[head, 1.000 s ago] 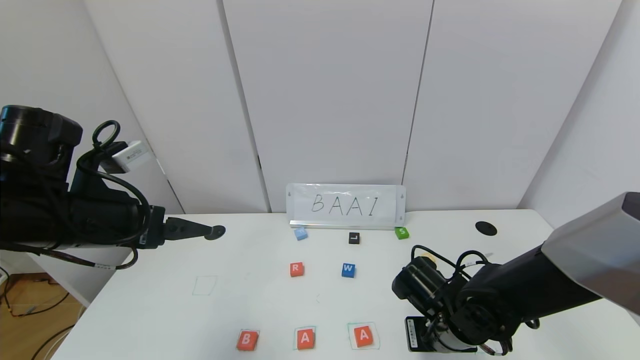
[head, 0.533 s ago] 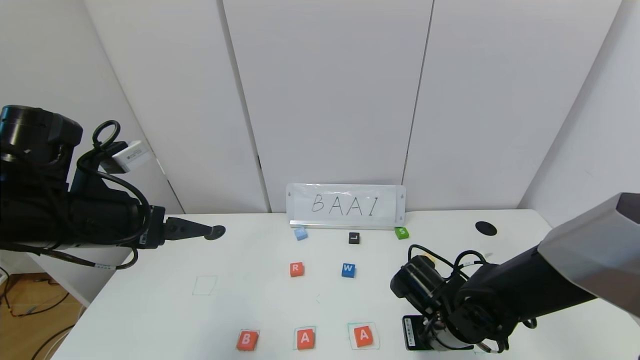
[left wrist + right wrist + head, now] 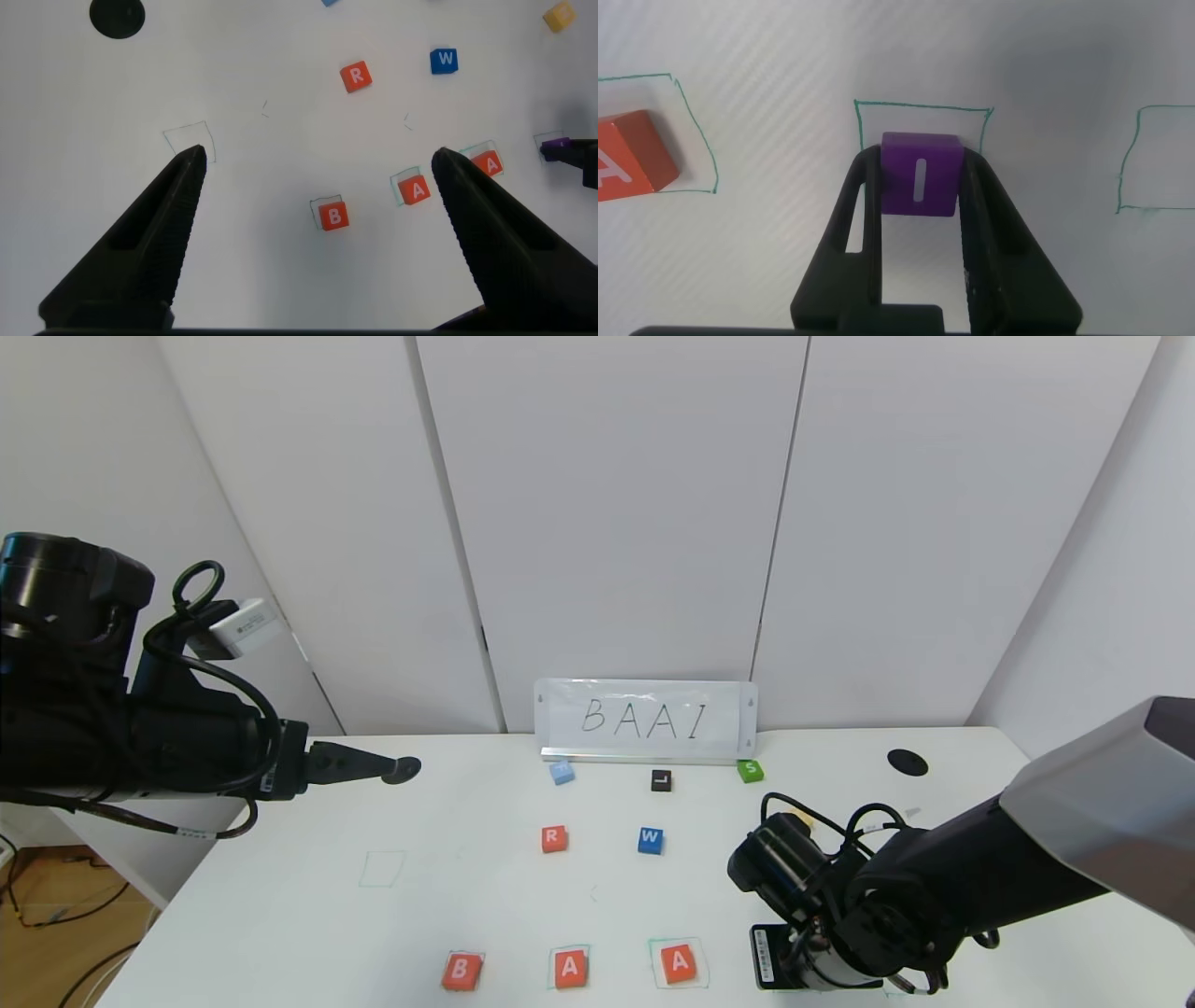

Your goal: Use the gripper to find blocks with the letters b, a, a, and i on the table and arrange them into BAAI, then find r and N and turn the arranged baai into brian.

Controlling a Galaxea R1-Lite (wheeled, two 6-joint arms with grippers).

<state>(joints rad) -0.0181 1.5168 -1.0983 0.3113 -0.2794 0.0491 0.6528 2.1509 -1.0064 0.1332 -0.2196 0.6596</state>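
Note:
On the white table (image 3: pixel 308 933), the orange-red blocks B (image 3: pixel 457 971), A (image 3: pixel 570 968) and A (image 3: pixel 679 962) lie in a row along the front edge. They also show in the left wrist view as B (image 3: pixel 334 216), A (image 3: pixel 414 190) and A (image 3: pixel 487 165). My right gripper (image 3: pixel 920 177) is shut on the purple I block (image 3: pixel 919 163), holding it at the edge of a green drawn square (image 3: pixel 923 110) just right of the second A (image 3: pixel 631 154). The orange-red R (image 3: pixel 554 838) lies mid-table. My left gripper (image 3: pixel 318 159) is open and empty, raised at the left.
A BAAI sign (image 3: pixel 646 721) stands at the back. In front of it lie a light blue block (image 3: pixel 561 772), a black L (image 3: pixel 661 780), a green S (image 3: pixel 750 770) and a blue W (image 3: pixel 651 840). An empty green square (image 3: pixel 1158 159) lies beyond the I. A black hole (image 3: pixel 907 763) is at the back right.
My right arm has shifted slightly left with the purple I block. The left arm has not moved.

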